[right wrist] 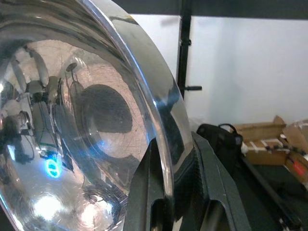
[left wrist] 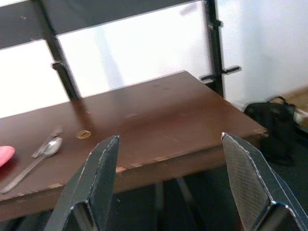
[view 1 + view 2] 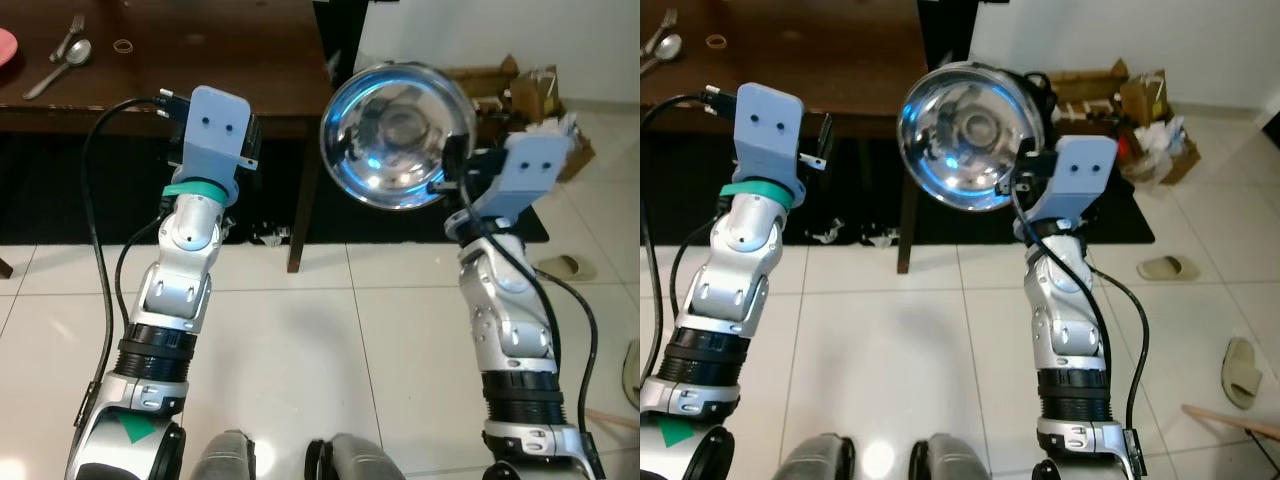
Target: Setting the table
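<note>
A shiny steel bowl [image 3: 398, 135] hangs in the air in front of me, tilted with its inside facing me. My right gripper [image 1: 171, 161] is shut on its rim, one black finger on each side of the wall, to the right of the table's corner. The dark brown wooden table [image 3: 230, 60] stands ahead on the left. On it lie a spoon [image 3: 62, 62] and a fork [image 3: 68, 36], a small ring [image 3: 122, 45] and, at the far left edge, a pink plate [image 3: 5, 45]. My left gripper [image 2: 169, 139] is open and holds nothing, raised in front of the table's near edge.
A table leg [image 3: 304, 205] stands between my arms just in front of a dark rug [image 3: 60, 190]. Cardboard boxes [image 3: 500, 85] and a black bag [image 2: 275, 131] sit by the white wall on the right. A sandal [image 3: 566, 267] lies on the white tiled floor [image 3: 300, 340].
</note>
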